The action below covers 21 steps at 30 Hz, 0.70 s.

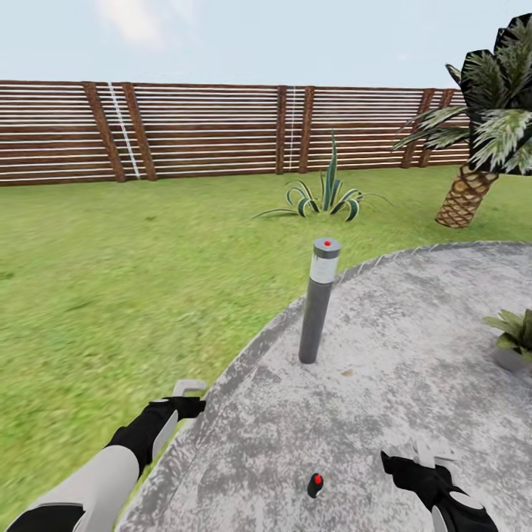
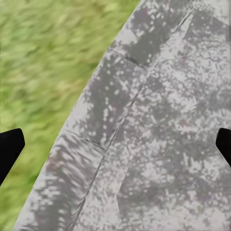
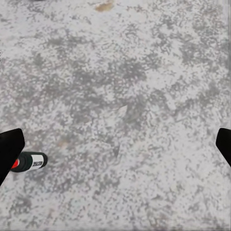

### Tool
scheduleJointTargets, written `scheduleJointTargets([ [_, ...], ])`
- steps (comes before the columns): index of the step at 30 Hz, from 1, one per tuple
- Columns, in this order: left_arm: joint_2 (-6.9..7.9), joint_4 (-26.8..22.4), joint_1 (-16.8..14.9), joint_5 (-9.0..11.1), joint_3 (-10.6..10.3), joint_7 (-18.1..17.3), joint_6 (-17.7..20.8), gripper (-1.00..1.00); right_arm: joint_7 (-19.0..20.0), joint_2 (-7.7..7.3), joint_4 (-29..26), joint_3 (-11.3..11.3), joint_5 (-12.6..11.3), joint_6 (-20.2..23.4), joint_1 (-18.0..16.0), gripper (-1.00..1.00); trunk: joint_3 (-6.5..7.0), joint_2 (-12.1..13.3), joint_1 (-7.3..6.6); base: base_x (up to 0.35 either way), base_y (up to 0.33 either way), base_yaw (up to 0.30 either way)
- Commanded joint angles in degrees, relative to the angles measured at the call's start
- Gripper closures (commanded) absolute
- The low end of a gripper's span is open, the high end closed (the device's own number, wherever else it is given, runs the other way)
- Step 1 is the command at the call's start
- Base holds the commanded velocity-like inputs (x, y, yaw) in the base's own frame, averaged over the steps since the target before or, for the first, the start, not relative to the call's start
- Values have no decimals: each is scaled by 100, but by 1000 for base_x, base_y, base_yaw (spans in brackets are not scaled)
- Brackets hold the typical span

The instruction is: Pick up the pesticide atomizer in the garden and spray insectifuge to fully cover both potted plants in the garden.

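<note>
Two kinds of ground meet here — a green lawn (image 1: 111,295) and a round patio (image 1: 414,369) of spotty grey stone. The patio edge curves from near the left arm up toward the palm. Behind the grass runs a long brown fence (image 1: 207,129) made of wooden slats, with pale blue sky above it.

One tall grey lamp post (image 1: 318,299) stands on the patio near its edge, with a red dot on top. One striped spiky plant (image 1: 329,196) grows out of the grass near the fence. One palm (image 1: 480,140) with a scaly trunk stands at the far right, partly cut off. One potted plant (image 1: 513,340) sits on the patio at the right edge — green pointed leaves in a little grey pot.

One pesticide atomizer (image 1: 315,485) is on the patio stone, close to the robot, between the two arms and nearer the right one. In the right wrist view it stands upright, dark with a white label and a red neck, just beside one black finger.

Two tools show. The left tool (image 1: 189,387) hangs over the line where grass meets stone, and its fingers are spread wide. The right tool (image 1: 434,451) hangs over bare patio, fingers spread wide too, holding nothing.
</note>
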Motion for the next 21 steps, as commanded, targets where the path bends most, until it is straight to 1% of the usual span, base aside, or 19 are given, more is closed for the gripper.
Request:
scheduleJointTargets([
  [1, 1, -13, 1, -3, -2, 2, 33, -100, -1, -1, -9, -1, -5, 33, -3, -100, 1, -2, -1, -36, 303, -227],
  [5, 1, -13, 2, -6, -2, 1, 34, -100, -1, -1, -9, 1, 1, 33, -3, -100, 17, -2, -1, -91, 306, -169],
  [12, 1, -13, 2, -6, -5, 1, 34, -100, -1, 6, -9, 0, -4, 37, -3, -100, 20, -2, -1, -67, 307, -41],
  [16, 1, -13, 2, -8, -8, 1, 34, -100, -1, 4, -9, -8, -5, 126, -3, -100, 21, -2, -1, -9, 306, -218],
  [21, 1, -13, 2, -7, -8, 1, 34, -100, -1, -5, -9, -18, -6, 234, -3, -100, 13, -2, -1, -1, 273, -286],
])
